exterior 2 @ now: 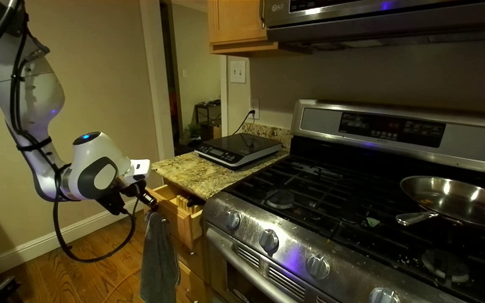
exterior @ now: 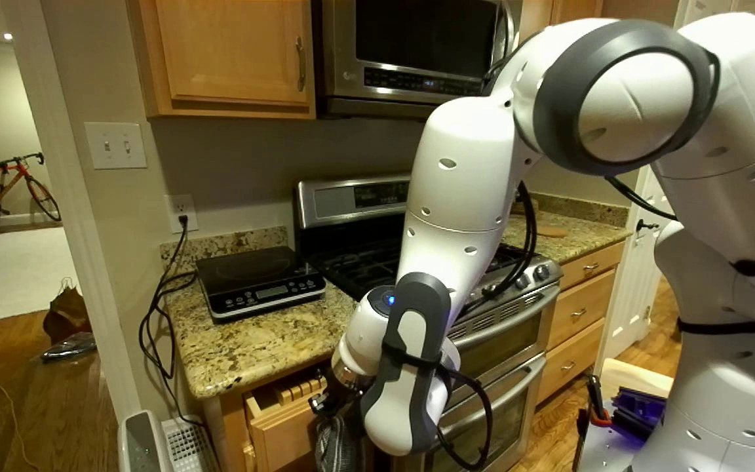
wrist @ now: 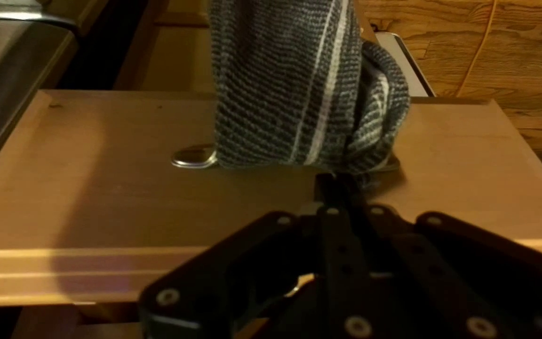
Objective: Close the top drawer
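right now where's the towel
The towel hangs low and left of centre in an exterior view, left of the stove. In the wrist view it drapes over the handle of the drawer, close by the pincer.

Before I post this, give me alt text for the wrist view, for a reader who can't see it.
A closed black gripper, at bottom, points toward a gray, white-striped towel hung on the metal handle of a wooden drawer. Wood floor shows at upper right.
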Controlling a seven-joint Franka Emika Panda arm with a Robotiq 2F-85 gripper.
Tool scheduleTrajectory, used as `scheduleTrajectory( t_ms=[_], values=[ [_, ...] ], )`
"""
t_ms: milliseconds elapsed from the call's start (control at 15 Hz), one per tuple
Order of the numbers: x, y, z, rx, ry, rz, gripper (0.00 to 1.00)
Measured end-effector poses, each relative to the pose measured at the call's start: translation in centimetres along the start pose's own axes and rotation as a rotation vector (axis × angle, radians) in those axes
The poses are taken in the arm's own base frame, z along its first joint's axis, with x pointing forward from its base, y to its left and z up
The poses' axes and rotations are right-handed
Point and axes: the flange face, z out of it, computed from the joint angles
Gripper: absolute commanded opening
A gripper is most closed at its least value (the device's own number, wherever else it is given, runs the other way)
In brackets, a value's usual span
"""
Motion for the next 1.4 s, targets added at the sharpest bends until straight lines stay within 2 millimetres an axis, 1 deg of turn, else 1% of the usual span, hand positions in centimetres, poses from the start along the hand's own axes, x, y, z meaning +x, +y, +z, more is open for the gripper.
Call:
scheduleTrajectory(
  t_ms=[200, 467, 600, 1400],
  values=[
    [1.2, 0.8, 1.8, -0.011, 0.008, 0.007, 0.06],
    [3.8, 1.3, 3.4, -0.005, 0.037, 0.012, 0.06],
    [4.7, 1.4, 4.1, -0.004, 0.048, 0.008, 0.06],
    [4.9, 1.4, 4.3, 0.006, 0.041, -0.002, 0.06]
  ],
)
